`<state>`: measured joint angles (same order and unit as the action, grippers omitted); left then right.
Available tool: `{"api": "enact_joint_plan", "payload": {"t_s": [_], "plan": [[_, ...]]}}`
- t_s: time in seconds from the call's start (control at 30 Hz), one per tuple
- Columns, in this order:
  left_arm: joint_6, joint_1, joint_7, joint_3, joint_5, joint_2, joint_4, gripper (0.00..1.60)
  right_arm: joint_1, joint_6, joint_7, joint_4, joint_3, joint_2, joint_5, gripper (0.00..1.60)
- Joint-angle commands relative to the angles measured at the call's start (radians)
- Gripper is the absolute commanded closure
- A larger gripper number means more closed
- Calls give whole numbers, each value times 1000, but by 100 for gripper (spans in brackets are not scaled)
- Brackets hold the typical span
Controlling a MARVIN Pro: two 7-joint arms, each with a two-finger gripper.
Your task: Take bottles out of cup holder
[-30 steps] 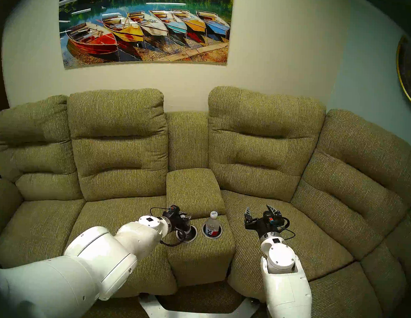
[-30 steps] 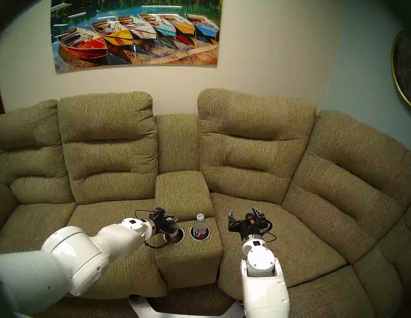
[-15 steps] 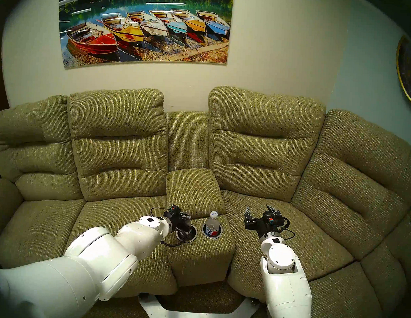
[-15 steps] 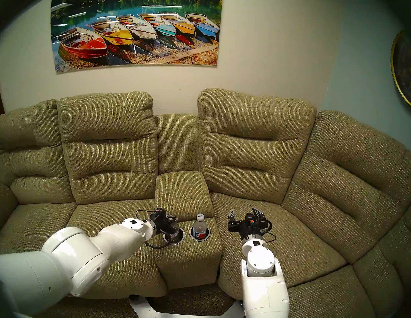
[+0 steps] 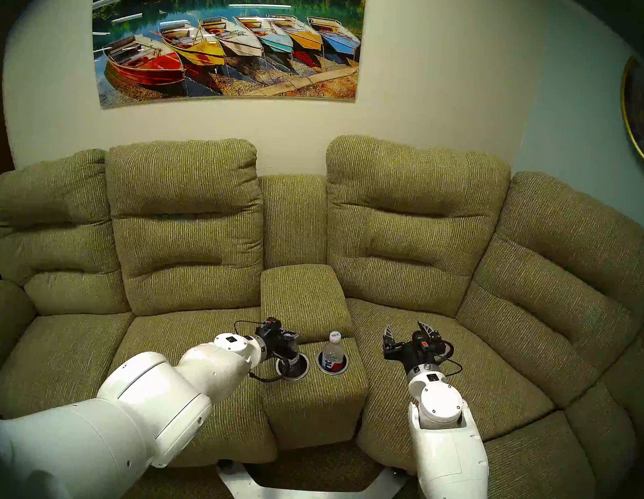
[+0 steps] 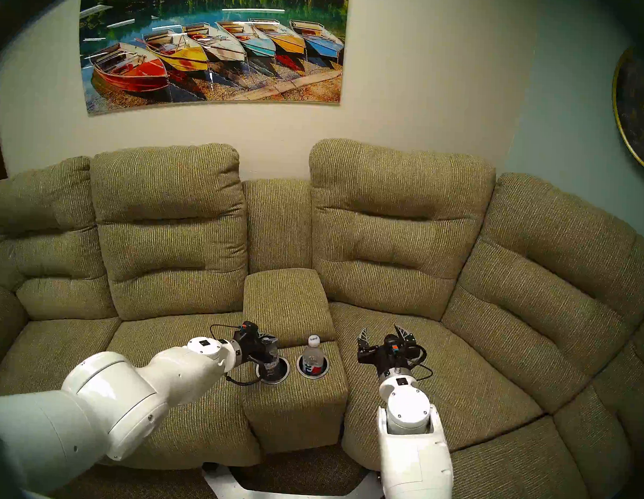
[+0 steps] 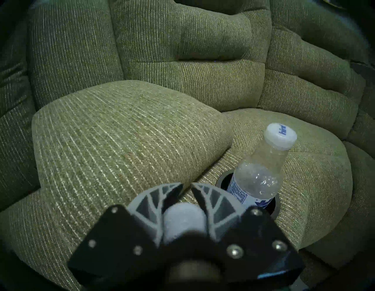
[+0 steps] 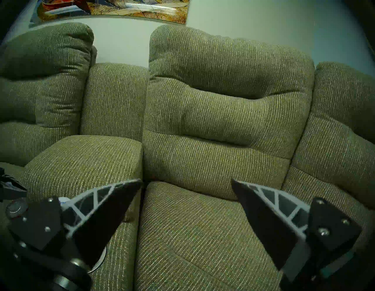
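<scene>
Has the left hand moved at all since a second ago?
Yes. The left hand, shut on the crinkled bottle, has risen slightly and drifted toward the view's left, judged against the silver rim of the left cup holder well.

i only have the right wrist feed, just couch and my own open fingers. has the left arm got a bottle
Observer: Yes. The left gripper is shut on the crinkled bottle, its white cap between the fingers in the left wrist view.
Operator: is it out of the well
Observer: Not yet. Its base is still inside the left well of the cup holder.
Operator: and the other bottle
Observer: The hint bottle stands upright in the right well, untouched, white cap on.
Operator: where am i relative to it
Observer: Your right gripper hangs open over the seat cushion, to the right of the console, clear of the hint bottle.
</scene>
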<state>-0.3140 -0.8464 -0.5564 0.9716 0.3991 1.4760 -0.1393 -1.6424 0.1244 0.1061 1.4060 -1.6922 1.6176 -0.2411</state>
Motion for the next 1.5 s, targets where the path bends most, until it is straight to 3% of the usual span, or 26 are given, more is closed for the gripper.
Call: {"api": "enact_joint_plan", "payload": {"t_s": [0.0, 0.37, 0.53, 1.0, 1.47], "plan": [[-43, 69, -70, 30, 29, -8, -55, 160, 9, 8, -1, 24, 0, -2, 0, 0], [-103, 119, -202, 82, 73, -8, -120, 160, 4, 9, 11, 19, 9, -8, -5, 0], [-122, 140, -267, 111, 99, 9, -137, 160, -29, 22, 54, 47, 36, -5, 12, 0], [-120, 192, -362, 155, 137, 52, -140, 160, -113, 56, 136, 143, 85, -5, 27, 0], [-86, 223, -528, 192, 180, 97, -117, 160, -68, 47, 136, 102, 102, -9, 9, 0]]}}
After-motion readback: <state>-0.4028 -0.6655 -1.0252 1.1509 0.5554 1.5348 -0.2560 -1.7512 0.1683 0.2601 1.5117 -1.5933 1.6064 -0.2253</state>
